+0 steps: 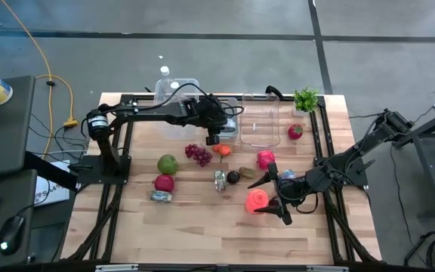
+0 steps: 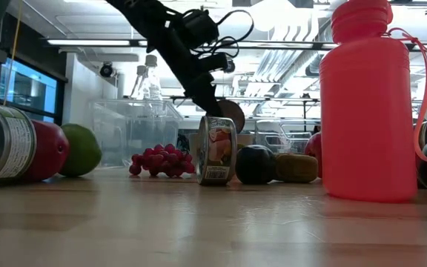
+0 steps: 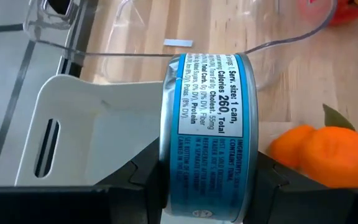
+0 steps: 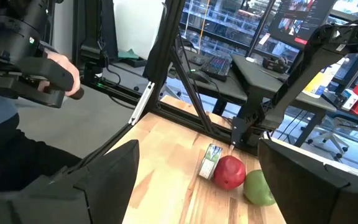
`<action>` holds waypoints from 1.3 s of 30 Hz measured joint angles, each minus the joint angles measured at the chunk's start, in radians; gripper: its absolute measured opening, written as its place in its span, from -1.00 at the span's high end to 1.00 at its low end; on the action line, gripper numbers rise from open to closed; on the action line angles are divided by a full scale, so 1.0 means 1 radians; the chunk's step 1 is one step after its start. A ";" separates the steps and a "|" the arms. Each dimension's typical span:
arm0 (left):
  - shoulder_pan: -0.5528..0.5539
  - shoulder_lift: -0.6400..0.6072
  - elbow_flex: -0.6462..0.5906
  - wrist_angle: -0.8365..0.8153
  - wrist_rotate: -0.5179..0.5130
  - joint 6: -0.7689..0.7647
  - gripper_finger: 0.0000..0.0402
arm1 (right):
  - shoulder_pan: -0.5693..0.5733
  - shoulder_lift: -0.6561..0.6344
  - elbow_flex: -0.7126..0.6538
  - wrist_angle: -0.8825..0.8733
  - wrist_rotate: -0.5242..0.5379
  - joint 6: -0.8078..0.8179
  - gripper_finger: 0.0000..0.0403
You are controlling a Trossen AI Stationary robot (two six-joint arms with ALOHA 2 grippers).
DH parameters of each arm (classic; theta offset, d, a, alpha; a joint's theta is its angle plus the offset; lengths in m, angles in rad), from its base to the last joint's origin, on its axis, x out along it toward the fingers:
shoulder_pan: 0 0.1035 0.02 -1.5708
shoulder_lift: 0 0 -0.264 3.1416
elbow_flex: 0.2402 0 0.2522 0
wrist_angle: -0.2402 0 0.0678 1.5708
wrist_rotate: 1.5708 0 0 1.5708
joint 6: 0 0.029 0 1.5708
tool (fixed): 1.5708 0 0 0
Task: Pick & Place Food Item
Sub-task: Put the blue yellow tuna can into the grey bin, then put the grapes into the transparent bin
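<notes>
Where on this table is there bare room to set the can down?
Bare wood runs along the table's front edge, below the red apple and pink bottle. The middle is crowded around the grapes and orange, where the left hand holds the can.

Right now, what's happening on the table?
The left gripper has its jaws shut on a blue-labelled can, held up above the table near the clear bins, with an orange just beside it. The right gripper waits open by the pink bottle. Grapes, apples and another can lie on the table.
</notes>
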 joint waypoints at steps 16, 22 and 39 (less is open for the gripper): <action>0.000 0.000 0.000 -0.008 -0.005 0.009 0.18 | 0.000 0.000 0.000 -0.001 0.000 0.000 -0.57; -0.001 0.000 0.000 -0.007 -0.008 0.009 0.18 | 0.000 0.000 0.000 -0.001 0.000 0.000 -0.57; -0.262 -0.231 0.001 -0.228 -0.193 0.109 0.18 | 0.000 0.000 -0.001 -0.015 0.003 0.000 -0.57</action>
